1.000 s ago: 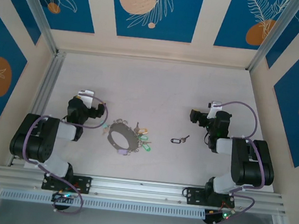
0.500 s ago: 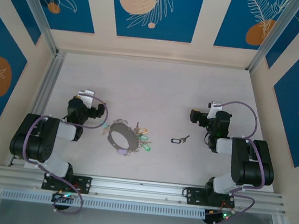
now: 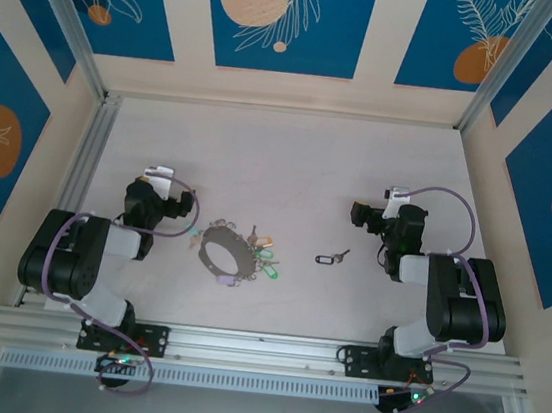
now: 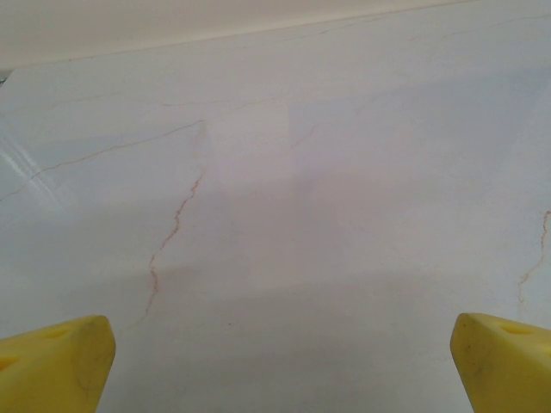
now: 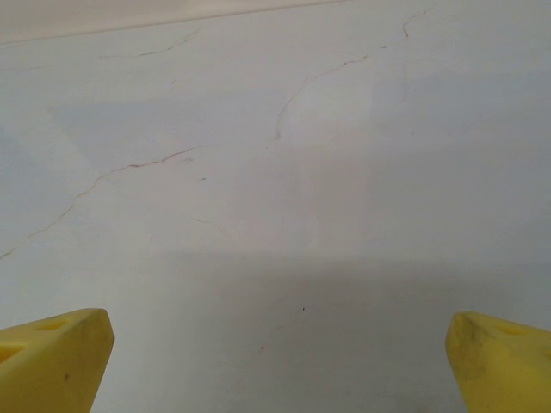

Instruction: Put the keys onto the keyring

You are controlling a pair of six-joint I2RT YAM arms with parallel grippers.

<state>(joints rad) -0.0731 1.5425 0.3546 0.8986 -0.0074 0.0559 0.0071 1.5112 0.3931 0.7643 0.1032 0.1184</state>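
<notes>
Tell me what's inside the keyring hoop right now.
Bare table shows inside the keyring. Its green and pale tagged keys bunch on the right rim; whatever lies beneath them is covered. The keys lie apart, to its right.

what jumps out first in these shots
The keyring, a grey hoop strung with green and pale tags, lies left of centre on the table. The keys lie apart to its right. In the wrist views, the yellow left fingers and right fingers stand wide open.

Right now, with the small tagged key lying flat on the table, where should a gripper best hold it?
Probably the dark-framed tag, from straight above: it is the widest part and lies flat, which leaves the silver key free for the keyring.
</notes>
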